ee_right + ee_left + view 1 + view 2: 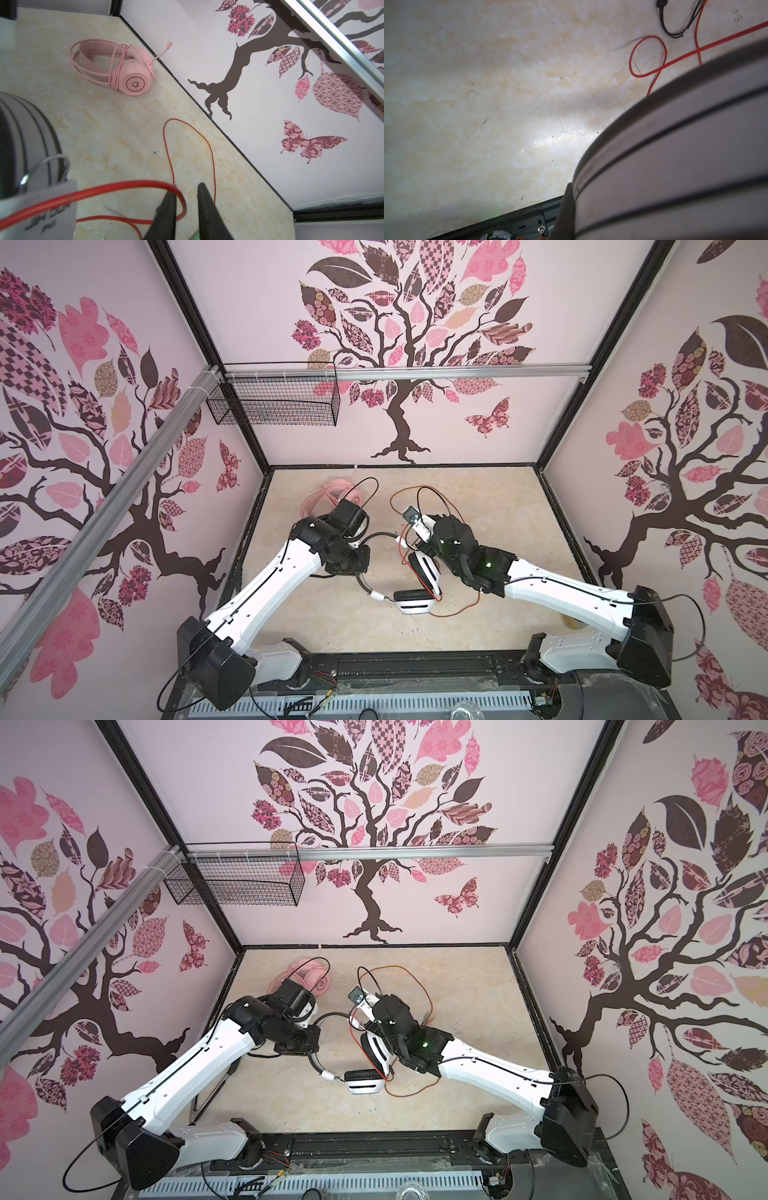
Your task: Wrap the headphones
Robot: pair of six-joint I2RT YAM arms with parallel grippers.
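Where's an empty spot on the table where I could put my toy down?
Free: the far right of the table, between the orange-red cable and the right wall, and the front strip between the white headphones and the black rail. Crowded: the middle, and the far left corner with the pink headphones.

Marbled tabletop (498,510), pink headset (136,83), probably white headset (415,602) too

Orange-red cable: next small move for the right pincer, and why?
Probably keep opening the right pincer and back away from the orange-red cable: jaws stand apart, empty, and the cable lies in loose loops by the white, black-padded headset.
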